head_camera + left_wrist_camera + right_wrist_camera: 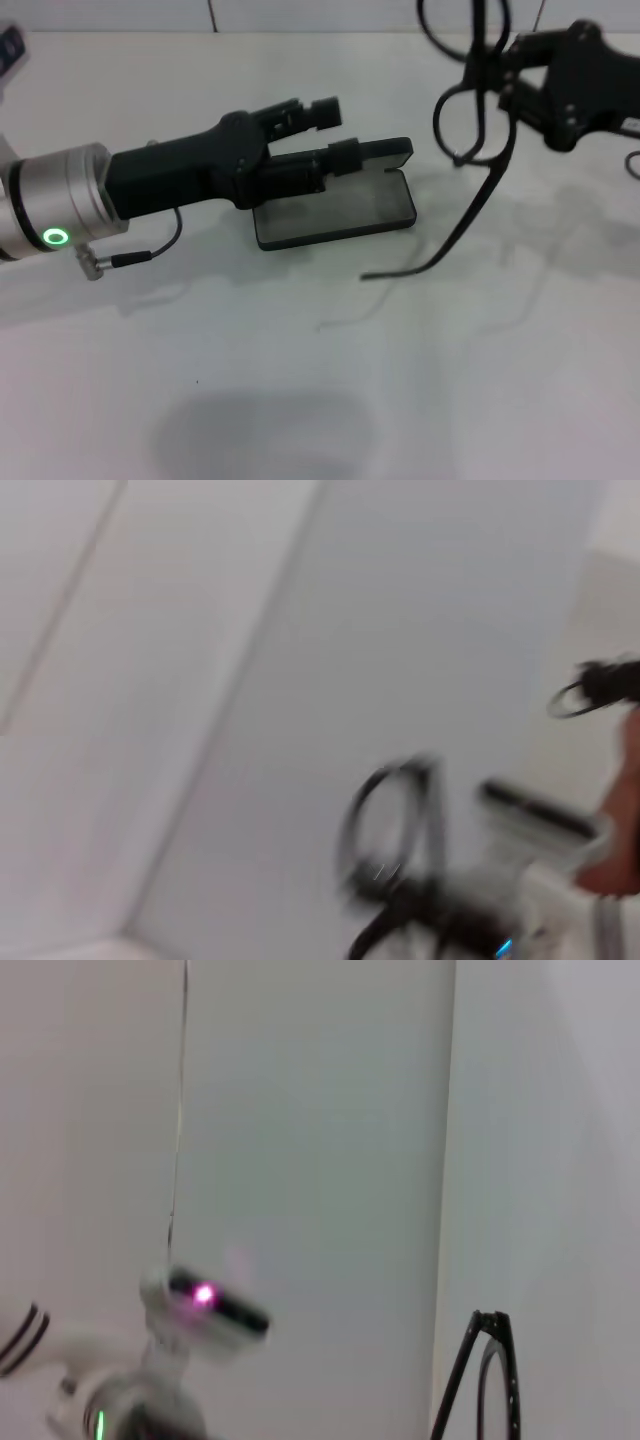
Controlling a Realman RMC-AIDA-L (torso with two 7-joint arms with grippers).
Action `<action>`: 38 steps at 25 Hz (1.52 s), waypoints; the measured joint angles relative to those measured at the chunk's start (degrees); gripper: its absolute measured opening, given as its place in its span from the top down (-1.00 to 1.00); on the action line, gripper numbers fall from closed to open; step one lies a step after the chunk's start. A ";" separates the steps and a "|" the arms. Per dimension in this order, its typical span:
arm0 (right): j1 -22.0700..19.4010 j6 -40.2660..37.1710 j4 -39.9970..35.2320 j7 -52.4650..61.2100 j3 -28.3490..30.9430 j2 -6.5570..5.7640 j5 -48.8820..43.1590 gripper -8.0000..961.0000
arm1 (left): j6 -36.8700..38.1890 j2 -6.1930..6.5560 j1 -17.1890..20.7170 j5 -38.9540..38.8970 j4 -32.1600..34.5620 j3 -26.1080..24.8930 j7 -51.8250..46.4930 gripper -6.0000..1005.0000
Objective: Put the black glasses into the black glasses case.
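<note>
The black glasses case lies open in the middle of the white table, grey lining up, with its lid raised at the far side. My left gripper reaches in from the left with fingers apart; it is in the air above the case. My right gripper, at the upper right, is shut on the black glasses and holds them in the air to the right of the case. One long temple arm hangs down toward the table. The glasses also show blurred in the left wrist view and the right wrist view.
The white table spreads in front of the case. A thin cable hangs under my left wrist. A white wall shows in both wrist views.
</note>
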 joint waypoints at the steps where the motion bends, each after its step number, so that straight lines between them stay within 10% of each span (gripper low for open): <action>1: -0.09 -0.92 0.01 -0.39 0.97 0.05 0.83 0.79 | -1.04 0.08 0.05 0.80 -0.08 -0.03 -0.03 -0.74; 17: 3.90 -1.08 5.03 -3.11 0.57 0.52 7.21 0.79 | -2.95 -5.36 -6.31 16.49 0.25 0.22 3.73 -0.74; 38: 5.01 2.23 8.76 -5.45 -3.98 0.60 7.62 0.79 | 8.35 -5.21 -7.01 10.92 0.23 -0.18 6.78 -0.74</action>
